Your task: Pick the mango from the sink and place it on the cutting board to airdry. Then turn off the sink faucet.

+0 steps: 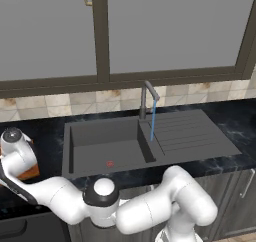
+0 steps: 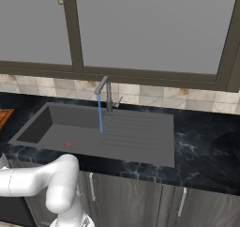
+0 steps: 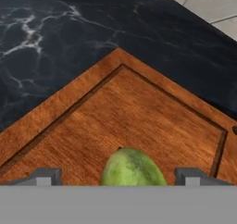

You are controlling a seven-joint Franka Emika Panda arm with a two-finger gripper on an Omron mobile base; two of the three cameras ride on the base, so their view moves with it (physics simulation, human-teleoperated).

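Now mango (image 3: 133, 167) on cutting board (image 3: 139, 112), jaws apart.

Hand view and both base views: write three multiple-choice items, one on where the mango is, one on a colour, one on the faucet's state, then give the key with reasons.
1. Where is the mango?
A. In the sink basin
B. On the cutting board
C. On the ribbed drainboard

2. What colour is the cutting board?
A. Reddish-brown
B. White
C. Blue

3. What state is the sink faucet in?
A. Shut off, dry
B. Running
C. Lying flat in the basin

Key:
1 B, since the hand view shows the green fruit on the wooden surface, between the spread fingertips of the hand, which stand clear of it.
2 A, since the grooved wood is reddish-brown against the black marbled counter.
3 B, since a blue stream falls from the spout into the sink in both base views.
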